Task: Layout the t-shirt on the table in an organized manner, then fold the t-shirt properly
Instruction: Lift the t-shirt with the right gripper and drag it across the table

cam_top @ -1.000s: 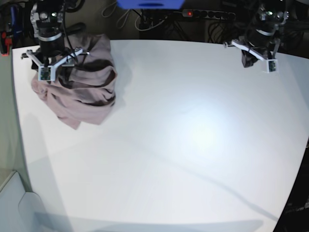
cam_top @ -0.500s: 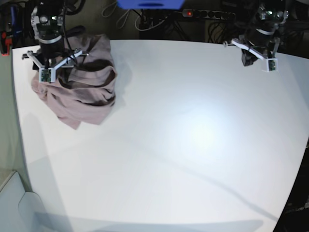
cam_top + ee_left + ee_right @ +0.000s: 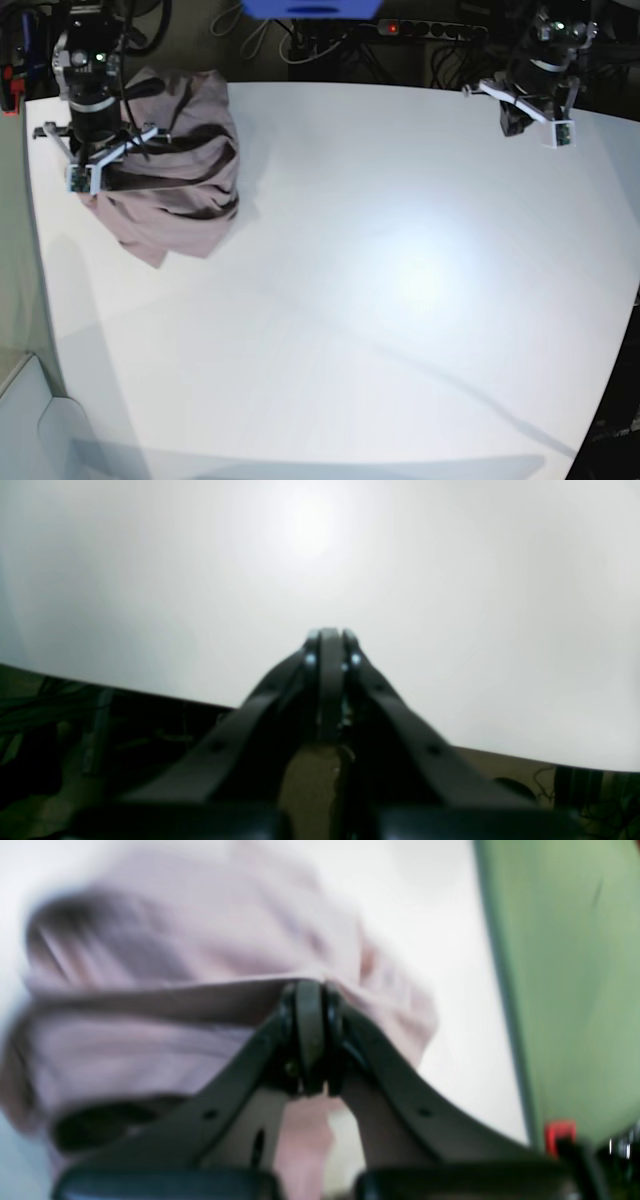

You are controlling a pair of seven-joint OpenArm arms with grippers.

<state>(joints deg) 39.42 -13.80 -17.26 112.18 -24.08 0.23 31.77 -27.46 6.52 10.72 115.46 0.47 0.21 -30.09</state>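
Gripping a crumpled t-shirt (image 3: 175,170) at the upper left of the counter (image 3: 400,300).
Right gripper (image 3: 310,1040) jaws pinched shut on a soft, limp fold; left gripper (image 3: 327,650) jaws closed, empty. Hem or shoulders would grip better.

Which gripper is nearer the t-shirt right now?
Right. The right gripper is shut on the t-shirt at the heap's edge; the left gripper hangs shut across the table, far from it.
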